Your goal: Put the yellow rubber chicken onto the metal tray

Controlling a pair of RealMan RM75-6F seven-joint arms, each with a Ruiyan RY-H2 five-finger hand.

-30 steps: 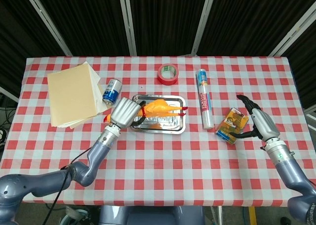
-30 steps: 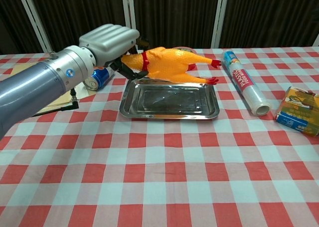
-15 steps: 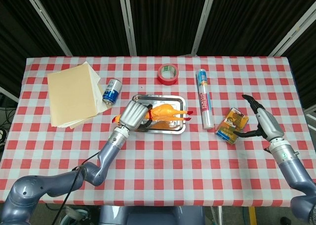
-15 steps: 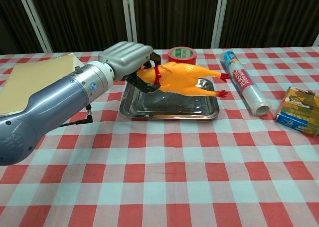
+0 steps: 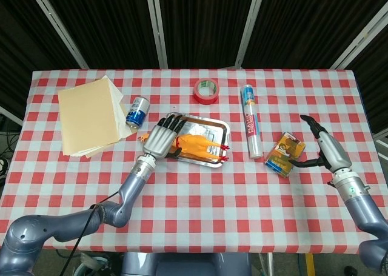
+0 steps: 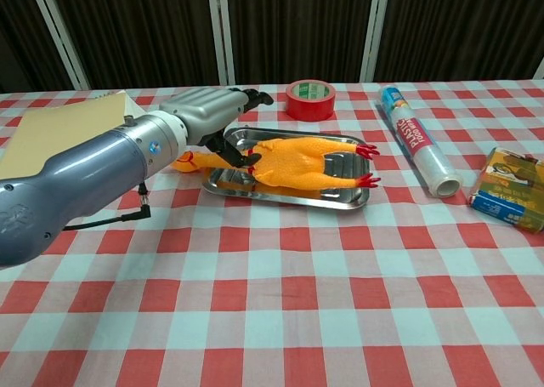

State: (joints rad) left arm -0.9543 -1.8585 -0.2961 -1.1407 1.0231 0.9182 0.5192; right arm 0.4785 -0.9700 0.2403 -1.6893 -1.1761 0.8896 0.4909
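Observation:
The yellow rubber chicken lies flat on the metal tray, red feet toward the right. Its head sticks out over the tray's left edge. My left hand hovers over the chicken's neck end with its fingers spread out, the thumb close to the neck. My right hand shows only in the head view, at the far right. It is open, beside a yellow box and holding nothing.
A red tape roll lies behind the tray. A plastic-wrap roll lies to its right. A blue can and a stack of tan paper are to its left. The yellow box sits far right.
My left hand lowered the chicken from above the tray onto it, then spread its fingers and let go. The right hand has barely moved.

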